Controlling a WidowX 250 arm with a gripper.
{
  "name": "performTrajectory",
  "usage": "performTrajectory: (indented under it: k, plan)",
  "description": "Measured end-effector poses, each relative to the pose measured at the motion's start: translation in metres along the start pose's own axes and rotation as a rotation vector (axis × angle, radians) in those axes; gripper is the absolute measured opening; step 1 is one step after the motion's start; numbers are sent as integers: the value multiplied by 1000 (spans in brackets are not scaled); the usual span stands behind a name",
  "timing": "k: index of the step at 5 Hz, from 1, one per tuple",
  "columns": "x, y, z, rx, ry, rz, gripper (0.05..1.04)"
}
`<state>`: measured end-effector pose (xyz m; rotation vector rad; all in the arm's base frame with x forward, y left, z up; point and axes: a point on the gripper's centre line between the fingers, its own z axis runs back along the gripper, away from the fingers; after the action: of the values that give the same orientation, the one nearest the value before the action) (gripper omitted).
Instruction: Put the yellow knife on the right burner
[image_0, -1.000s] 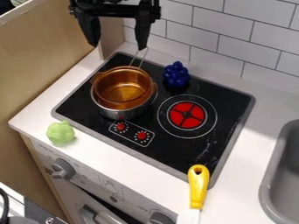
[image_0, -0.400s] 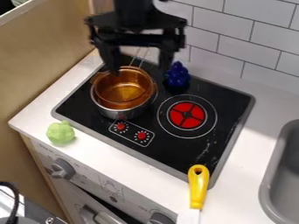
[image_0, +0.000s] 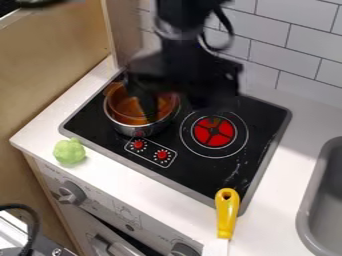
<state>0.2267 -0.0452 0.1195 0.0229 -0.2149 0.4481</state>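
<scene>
Yellow knife (image_0: 227, 212) on the desk (image_0: 284, 180), handle's end over the stove's (image_0: 260, 120) near edge, right burner (image_0: 214, 132) farther back, black gripper (image_0: 180, 112) above the stove, jaws released and apart, amber pot (image_0: 125, 107) inside metal pot (image_0: 127, 129).

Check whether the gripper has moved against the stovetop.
Yes: the gripper has moved down and right in view, from past the stovetop's far left corner to over its cooking surface.
</scene>
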Motion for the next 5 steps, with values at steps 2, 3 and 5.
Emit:
performTrajectory:
  k: [2, 3, 5]
  plan:
    - [-30, -23, -22, 34, -1, -1, 999]
    - [-44, -24, -42, 52, -33, -30, 1000]
    - [-55, -26, -64, 70, -85, -56, 999]
